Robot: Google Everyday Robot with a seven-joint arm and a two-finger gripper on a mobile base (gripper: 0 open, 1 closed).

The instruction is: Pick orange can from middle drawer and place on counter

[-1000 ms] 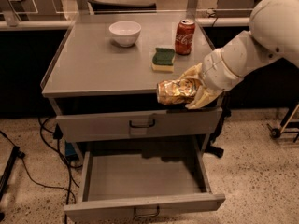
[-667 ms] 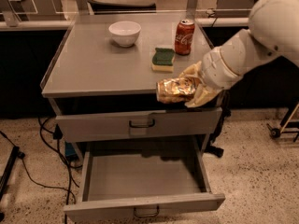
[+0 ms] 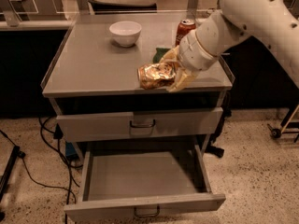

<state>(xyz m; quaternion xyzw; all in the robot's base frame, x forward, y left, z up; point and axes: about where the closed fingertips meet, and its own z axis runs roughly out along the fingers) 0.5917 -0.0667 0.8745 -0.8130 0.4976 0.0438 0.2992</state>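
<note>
My gripper (image 3: pixel 169 74), on the white arm coming in from the upper right, is shut on the orange can (image 3: pixel 154 75). The can is crinkled and shiny gold and is held on its side over the front right part of the counter (image 3: pixel 88 69). I cannot tell whether it touches the top. The middle drawer (image 3: pixel 145 203) is pulled fully open below, and its inside shows nothing in it. The handled drawer above it (image 3: pixel 140 122) is shut.
A white bowl (image 3: pixel 125 32) stands at the back middle of the counter. A red Coca-Cola can (image 3: pixel 185 30) stands at the back right, behind my wrist. A green sponge (image 3: pixel 161 53) lies partly hidden by the gripper. Cables (image 3: pixel 42 171) lie on the floor at the left.
My gripper has carried the orange can to the left and farther in over the counter, away from the front right corner. The drawers have not moved.
</note>
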